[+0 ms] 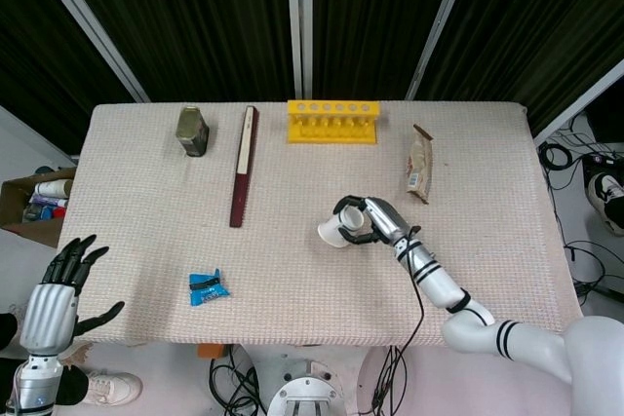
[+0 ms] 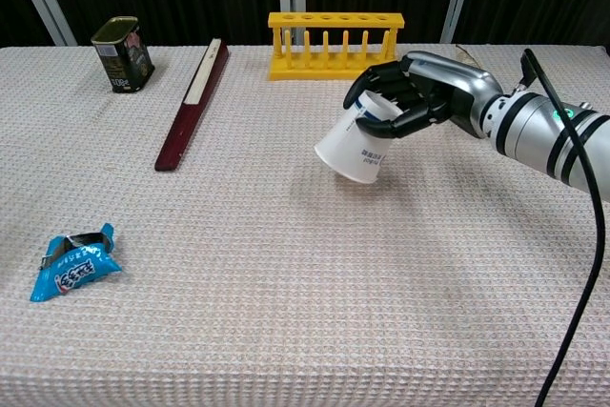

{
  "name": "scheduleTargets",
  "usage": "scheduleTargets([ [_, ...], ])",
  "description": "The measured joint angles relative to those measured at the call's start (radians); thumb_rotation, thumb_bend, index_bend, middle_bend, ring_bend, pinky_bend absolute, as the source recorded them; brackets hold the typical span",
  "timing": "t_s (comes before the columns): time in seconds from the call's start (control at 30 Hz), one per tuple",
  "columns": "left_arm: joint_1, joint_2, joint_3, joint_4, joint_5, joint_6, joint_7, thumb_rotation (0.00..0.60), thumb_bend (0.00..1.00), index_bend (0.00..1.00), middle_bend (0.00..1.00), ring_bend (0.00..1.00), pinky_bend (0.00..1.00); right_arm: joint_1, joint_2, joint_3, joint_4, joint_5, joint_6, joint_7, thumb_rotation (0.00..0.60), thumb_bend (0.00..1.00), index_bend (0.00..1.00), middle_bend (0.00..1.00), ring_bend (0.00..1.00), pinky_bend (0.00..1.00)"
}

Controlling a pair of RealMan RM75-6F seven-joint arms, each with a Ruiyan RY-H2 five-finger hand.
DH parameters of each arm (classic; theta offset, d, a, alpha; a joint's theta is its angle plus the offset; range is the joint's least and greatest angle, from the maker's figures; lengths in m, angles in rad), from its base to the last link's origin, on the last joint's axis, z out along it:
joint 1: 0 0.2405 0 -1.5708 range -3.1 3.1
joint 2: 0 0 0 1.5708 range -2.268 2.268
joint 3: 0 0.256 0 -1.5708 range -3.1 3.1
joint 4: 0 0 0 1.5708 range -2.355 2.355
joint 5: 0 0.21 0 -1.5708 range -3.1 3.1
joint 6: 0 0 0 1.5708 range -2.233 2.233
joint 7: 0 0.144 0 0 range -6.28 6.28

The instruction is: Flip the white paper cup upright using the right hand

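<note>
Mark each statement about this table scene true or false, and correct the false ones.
1. The right hand grips the white paper cup. True.
2. The cup stands flat on the table with its mouth down. False: it is tilted in the hand, its mouth pointing down and toward the robot's left.
3. The left hand holds the blue packet. False: the packet lies alone on the table, and the left hand is off the table edge, fingers spread.
4. The yellow rack stands at the far side of the table. True.
5. The green tin lies on top of the dark red strip. False: they are apart, side by side.
</note>
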Motion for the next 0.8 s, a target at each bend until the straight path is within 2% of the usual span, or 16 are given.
scheduleTargets([
  [0.17, -0.004, -0.002, 0.0, -0.004, 0.001, -0.008, 0.005, 0.6, 0.08, 0.19, 0.09, 0.06, 0.16, 0.003, -0.03, -0.019, 0.104, -0.055, -0.007, 0.333, 0.6, 0.36, 0.4, 0.33, 0.25, 0.21],
  [0.27, -0.004, -0.003, 0.0, -0.005, 0.001, -0.007, 0.006, 0.6, 0.08, 0.19, 0.09, 0.06, 0.16, 0.008, -0.047, -0.045, 0.202, -0.097, -0.01, 0.444, 0.6, 0.36, 0.21, 0.24, 0.13, 0.07],
  [0.33, -0.004, -0.004, 0.0, -0.004, 0.001, -0.007, 0.004, 0.6, 0.08, 0.19, 0.09, 0.06, 0.16, 0.011, -0.048, -0.066, 0.249, -0.118, -0.013, 0.462, 0.6, 0.35, 0.05, 0.15, 0.04, 0.01],
  [0.37, -0.004, -0.004, 0.0, -0.002, 0.001, -0.007, 0.003, 0.6, 0.08, 0.19, 0.09, 0.06, 0.16, 0.011, -0.046, -0.075, 0.259, -0.126, -0.015, 0.455, 0.6, 0.34, 0.02, 0.11, 0.02, 0.0],
  [0.47, -0.006, -0.006, 0.0, 0.002, 0.003, -0.008, 0.0, 0.6, 0.08, 0.19, 0.09, 0.06, 0.16, 0.009, -0.029, -0.099, 0.27, -0.146, -0.014, 0.367, 0.6, 0.3, 0.0, 0.02, 0.0, 0.0],
  [0.6, -0.01, -0.008, -0.002, 0.004, 0.006, -0.008, -0.003, 0.6, 0.08, 0.19, 0.09, 0.06, 0.16, -0.007, 0.025, -0.116, 0.232, -0.151, 0.001, 0.146, 0.6, 0.24, 0.0, 0.0, 0.0, 0.0],
  [0.8, -0.013, -0.016, -0.002, 0.011, 0.007, -0.011, -0.007, 0.6, 0.08, 0.19, 0.09, 0.06, 0.16, -0.022, 0.162, -0.115, 0.019, -0.111, 0.0, -0.242, 0.6, 0.2, 0.0, 0.04, 0.0, 0.0],
])
